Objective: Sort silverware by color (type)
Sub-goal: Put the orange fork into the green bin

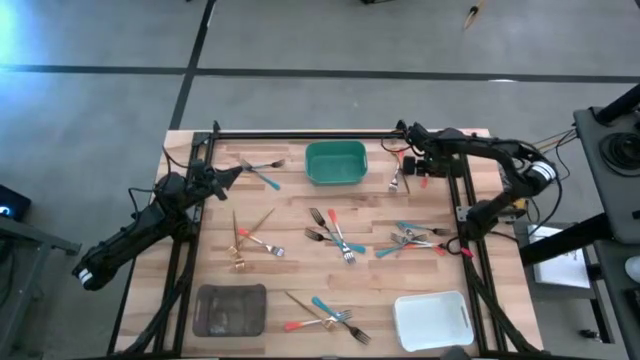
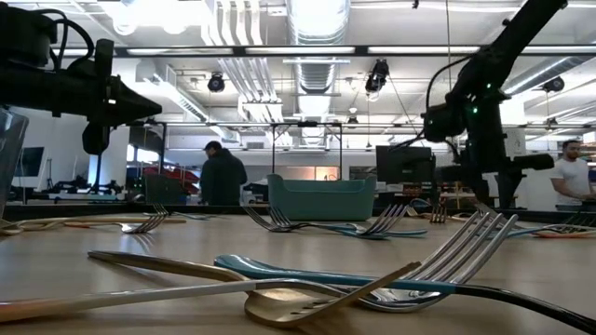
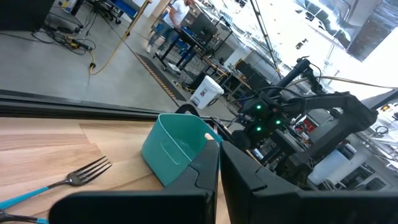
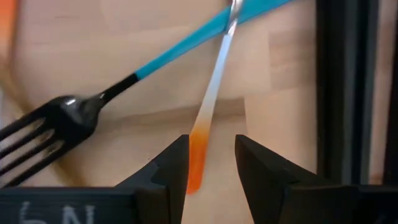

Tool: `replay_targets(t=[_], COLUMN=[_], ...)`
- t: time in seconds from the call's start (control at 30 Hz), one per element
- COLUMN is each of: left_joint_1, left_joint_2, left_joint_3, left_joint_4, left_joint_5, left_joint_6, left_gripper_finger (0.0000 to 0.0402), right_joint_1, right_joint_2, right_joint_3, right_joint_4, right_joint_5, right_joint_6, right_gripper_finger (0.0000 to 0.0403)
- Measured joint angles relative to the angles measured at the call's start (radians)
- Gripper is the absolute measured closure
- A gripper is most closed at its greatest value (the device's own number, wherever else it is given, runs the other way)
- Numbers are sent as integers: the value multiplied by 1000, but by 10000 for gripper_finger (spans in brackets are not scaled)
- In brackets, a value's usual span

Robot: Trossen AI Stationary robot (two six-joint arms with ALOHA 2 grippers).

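While silverware (image 1: 340, 240) lies scattered across the table (image 1: 290, 270), I see my right gripper (image 4: 211, 163) near the far right corner, fingers parted around an orange-handled utensil (image 4: 205, 118) crossing a teal-handled fork (image 4: 93, 106). My left gripper (image 1: 236, 172) hovers pinched shut by the far left edge.

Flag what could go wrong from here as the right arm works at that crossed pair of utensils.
1. The right gripper has its fingers open around the orange tip of the silver, orange-handled utensil. The teal-handled dark fork lies across it, so a lift may drag both.
2. The grasp sits at the handle's very tip; the utensil could pivot or slip.
3. The black table frame rail stands close beside the fingers.
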Motion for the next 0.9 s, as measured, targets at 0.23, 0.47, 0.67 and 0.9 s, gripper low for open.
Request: replay_targets(t=[0.23,0.47,0.67,0.9], left_joint_1=[0,0,0,0], left_joint_2=[0,0,0,0], left_joint_3=[0,0,0,0], left_joint_4=[0,0,0,0], left_joint_5=[0,0,0,0], left_joint_6=[0,0,0,0], left_gripper_finger=[401,401,401,401], right_joint_1=[-30,-29,-29,-30], right_joint_2=[85,86,84,72], right_joint_3=[5,4,3,1], right_joint_4=[47,55,68,68], right_joint_5=[-4,7,7,32], right_joint_6=[-1,11,12,5], right_gripper_finger=[284,294,364,387])
